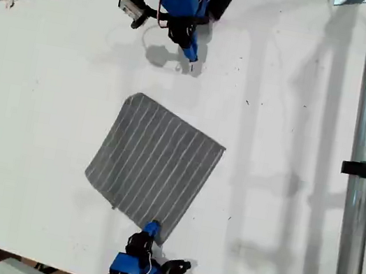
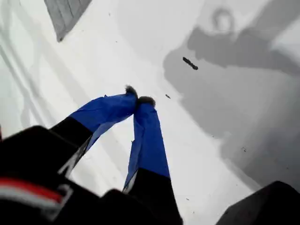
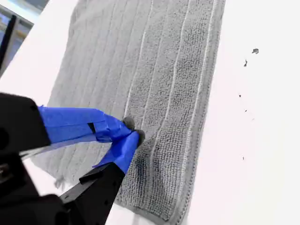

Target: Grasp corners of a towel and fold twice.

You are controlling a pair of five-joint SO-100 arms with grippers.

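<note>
Towel point(image 1: 154, 169) flat on white table point(image 1: 46, 70), unfolded.
My first gripper point(image 2: 139, 99) pinched together, empty, off the cloth; my second gripper point(image 3: 132, 130) together over towel's near corner.

Towel point(image 1: 154, 168): grey, thin pale parallel stripes, roughly square, spread flat in a single layer on the white table, rotated slightly. Lowest corner point(image 1: 159, 238) in the exterior view sits by a blue gripper tip.
</note>
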